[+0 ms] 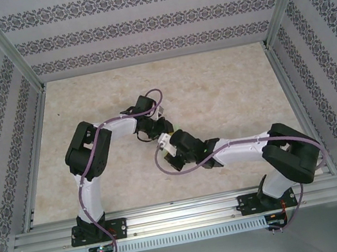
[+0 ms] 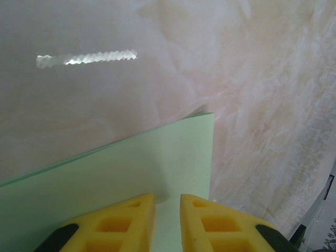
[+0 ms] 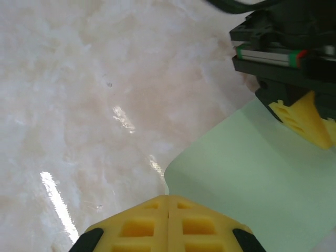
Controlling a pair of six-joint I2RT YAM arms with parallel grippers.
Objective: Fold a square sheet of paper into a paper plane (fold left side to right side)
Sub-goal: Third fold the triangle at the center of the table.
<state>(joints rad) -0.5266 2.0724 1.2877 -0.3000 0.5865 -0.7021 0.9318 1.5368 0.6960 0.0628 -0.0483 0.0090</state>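
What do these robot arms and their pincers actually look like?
Both the left arm and right arm have white links with bulky black joints, and a purple cable loops along each. The left gripper and right gripper have chunky yellow fingers with square recesses and black bases.

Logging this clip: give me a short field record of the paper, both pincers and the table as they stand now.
paper: square sheet of paper, pale green, unmarked, on the marbled table
left pincer: narrowly open, fingers down at the sheet, green showing in the gap
right pincer: shut, tips at the sheet's rounded, seemingly curled edge; whether it pinches the paper is unclear
arms: both reach in to meet near the table's middle
fold stage: no crease visible in the parts shown
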